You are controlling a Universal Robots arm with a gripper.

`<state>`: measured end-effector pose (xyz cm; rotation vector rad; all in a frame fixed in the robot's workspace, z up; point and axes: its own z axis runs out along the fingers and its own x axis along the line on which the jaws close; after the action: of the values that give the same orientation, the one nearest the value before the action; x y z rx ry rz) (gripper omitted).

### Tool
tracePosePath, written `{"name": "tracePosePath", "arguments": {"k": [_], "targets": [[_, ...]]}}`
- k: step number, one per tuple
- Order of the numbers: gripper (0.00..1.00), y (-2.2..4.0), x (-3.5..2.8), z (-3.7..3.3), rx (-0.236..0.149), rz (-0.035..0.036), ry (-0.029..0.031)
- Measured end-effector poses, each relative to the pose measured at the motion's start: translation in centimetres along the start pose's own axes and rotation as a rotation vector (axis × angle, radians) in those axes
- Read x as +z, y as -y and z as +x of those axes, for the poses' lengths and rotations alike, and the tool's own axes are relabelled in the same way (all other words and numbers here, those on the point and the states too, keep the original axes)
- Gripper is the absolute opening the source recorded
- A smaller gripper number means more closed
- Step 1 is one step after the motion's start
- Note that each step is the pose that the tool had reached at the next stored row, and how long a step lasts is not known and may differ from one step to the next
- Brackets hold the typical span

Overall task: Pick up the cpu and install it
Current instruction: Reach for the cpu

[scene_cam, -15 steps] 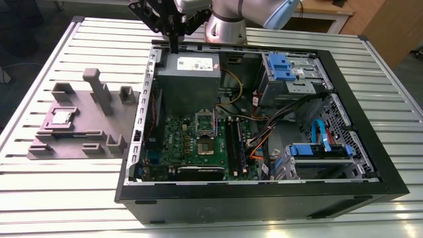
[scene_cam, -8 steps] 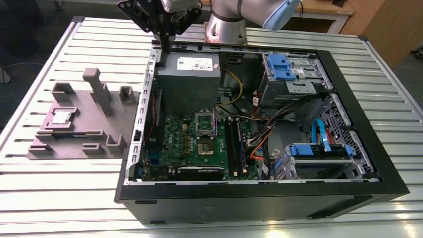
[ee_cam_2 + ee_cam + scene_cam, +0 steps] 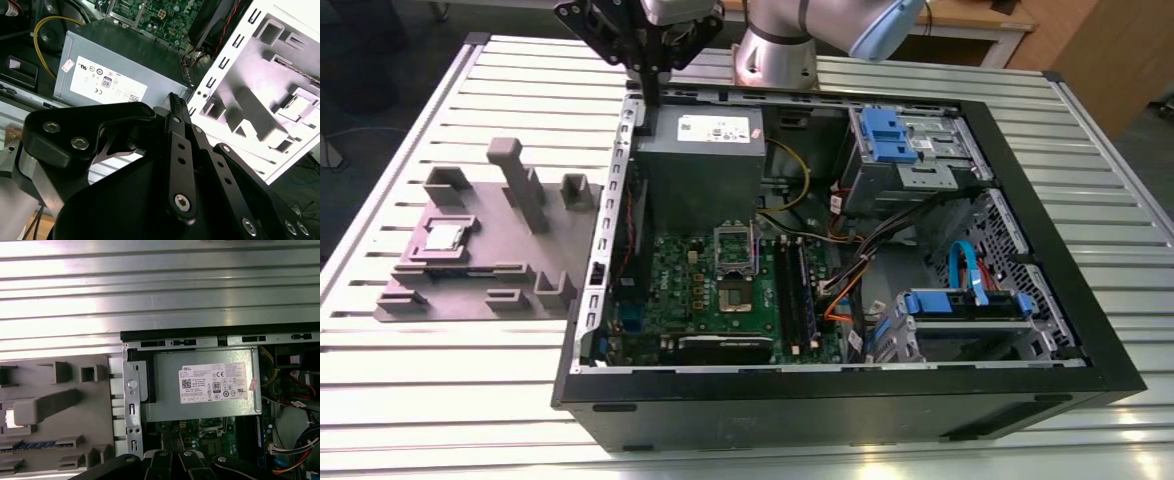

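cpu [image 3: 447, 237]: not picked yet; sits flat in a recess of the grey tray [image 3: 494, 290], exterior view's left of the case [image 3: 854, 400], prob so it stays put | gripper [image 3: 643, 92]: jaws pinched together on nothing; hanging over the case's back corner by the psu [image 3: 700, 150], well apart from cpu

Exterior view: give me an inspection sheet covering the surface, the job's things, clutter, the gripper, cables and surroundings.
Surface: slatted metal table bearing an open computer case and a grey fixture tray.
Job's things: cpu lies in the fixture tray, untouched; motherboard lies inside the case.
Clutter: nothing seen.
Gripper: gripper shut, empty, above the case's far edge near the power supply.
Cables: yellow, orange, blue and black wires inside the case.
Surroundings: wooden furniture beyond the table.
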<state>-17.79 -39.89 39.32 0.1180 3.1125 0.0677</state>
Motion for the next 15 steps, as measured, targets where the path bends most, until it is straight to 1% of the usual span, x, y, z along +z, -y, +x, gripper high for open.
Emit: {"name": "tracePosePath", "arguments": {"k": [6,15], "targets": [[0.1,0.02,-0.01,0.28,0.0,0.0,0.0],[0.1,0.03,-0.01,0.4,0.0,0.0,0.0]]}}
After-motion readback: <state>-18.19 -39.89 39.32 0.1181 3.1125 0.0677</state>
